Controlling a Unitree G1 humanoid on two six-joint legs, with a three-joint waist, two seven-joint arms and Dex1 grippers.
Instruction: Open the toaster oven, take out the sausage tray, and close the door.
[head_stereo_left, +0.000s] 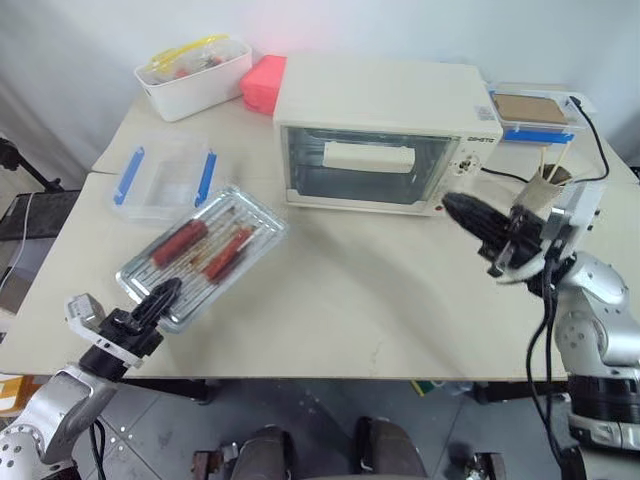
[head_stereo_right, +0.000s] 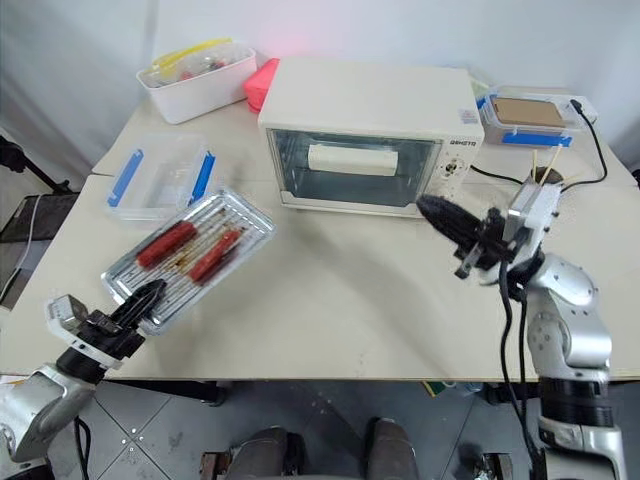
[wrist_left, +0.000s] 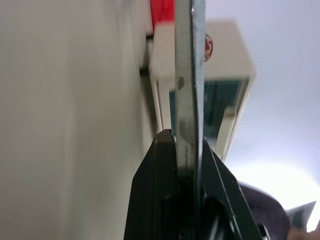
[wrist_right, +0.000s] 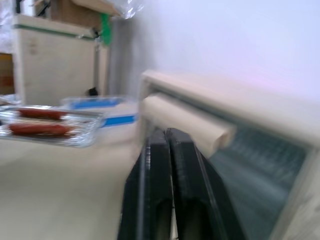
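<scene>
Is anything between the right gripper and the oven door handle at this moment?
Nothing visible. The right gripper hangs above bare table just in front of the toaster oven, near its control side; the door looks shut and its handle unobstructed.

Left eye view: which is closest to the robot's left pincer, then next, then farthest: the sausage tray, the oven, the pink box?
1. Sausage tray, gripped at its near edge by the left pincer.
2. Oven, across the table's middle.
3. Pink box, behind the oven's left corner.

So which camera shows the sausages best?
The left eye view: the red sausages lie in full view on the tray. The right eye view matches. The right wrist view shows them side-on; the left wrist view, one tip.
</scene>
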